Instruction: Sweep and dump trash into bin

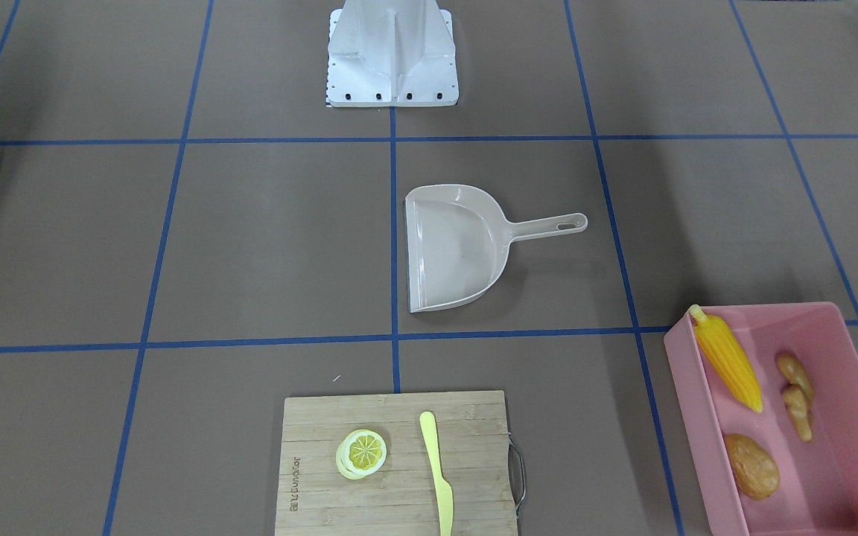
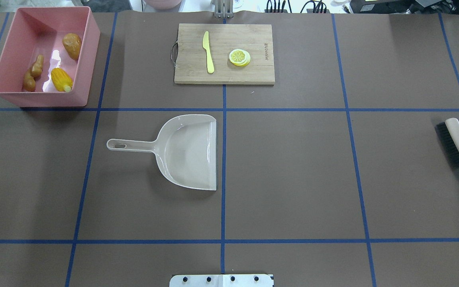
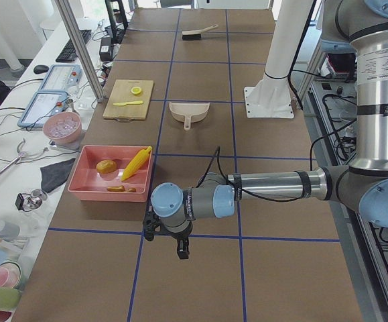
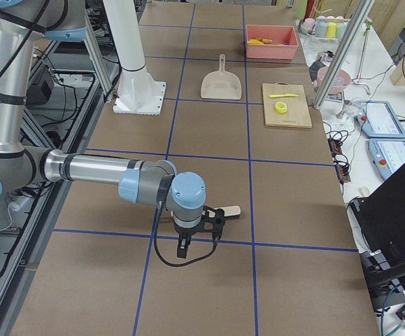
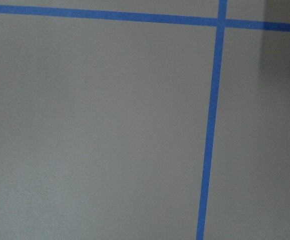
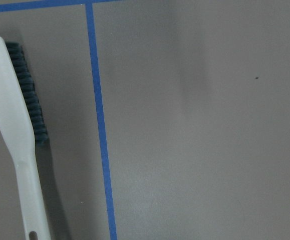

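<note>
Overhead exterior view, from the left: the bin sits in the far left corner of the table, and we find all the trash inside it. The ginger root and corn cob lie toward its near end, and the potato lies toward the far end. We judge the dumping done, since nothing loose shows on the brown surface.

Next comes the dustpan, flat on the table and empty. Its handle points toward the bin side, which we take as the natural way to set it down after tipping it there. Beyond it lies the cutting board, carrying the yellow knife and the lemon slice. We judge that neither is trash, so both belong there.

At the far right edge the brush lies on the table, bristles toward the centre.

Only the side views show the arms, each parked low at its own end of the table. The left gripper hangs over bare table, well apart from the bin. The right gripper hangs just beside the brush, whose handle the right wrist view shows lying free. We cannot tell how either gripper's fingers are set.
</note>
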Robot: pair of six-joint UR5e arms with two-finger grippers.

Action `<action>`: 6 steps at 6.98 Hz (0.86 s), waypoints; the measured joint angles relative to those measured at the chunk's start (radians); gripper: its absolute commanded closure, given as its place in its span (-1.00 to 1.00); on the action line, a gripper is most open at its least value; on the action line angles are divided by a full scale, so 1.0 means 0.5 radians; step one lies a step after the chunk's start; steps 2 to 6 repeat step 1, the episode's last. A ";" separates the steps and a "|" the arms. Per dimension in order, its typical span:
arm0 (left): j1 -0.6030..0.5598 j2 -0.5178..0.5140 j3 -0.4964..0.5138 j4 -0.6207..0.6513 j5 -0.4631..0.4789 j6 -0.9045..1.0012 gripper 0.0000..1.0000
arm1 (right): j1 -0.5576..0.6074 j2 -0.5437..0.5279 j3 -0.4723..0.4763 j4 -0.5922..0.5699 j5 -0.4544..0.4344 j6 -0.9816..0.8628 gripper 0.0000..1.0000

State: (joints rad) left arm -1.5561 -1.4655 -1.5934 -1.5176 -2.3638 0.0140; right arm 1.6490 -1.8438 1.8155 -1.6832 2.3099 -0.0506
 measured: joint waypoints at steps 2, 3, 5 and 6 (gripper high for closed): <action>0.000 0.001 0.004 0.001 0.000 0.000 -0.97 | 0.000 0.000 0.001 0.000 -0.002 -0.002 -1.00; 0.000 0.001 0.004 0.001 0.000 0.000 -0.97 | 0.000 0.000 0.001 0.000 -0.002 -0.002 -1.00; 0.000 0.001 0.004 0.001 0.000 0.000 -0.97 | 0.000 0.000 0.001 0.000 -0.002 -0.002 -1.00; 0.000 0.001 0.004 0.001 0.000 0.000 -0.97 | 0.000 0.000 0.001 0.000 -0.002 -0.002 -1.00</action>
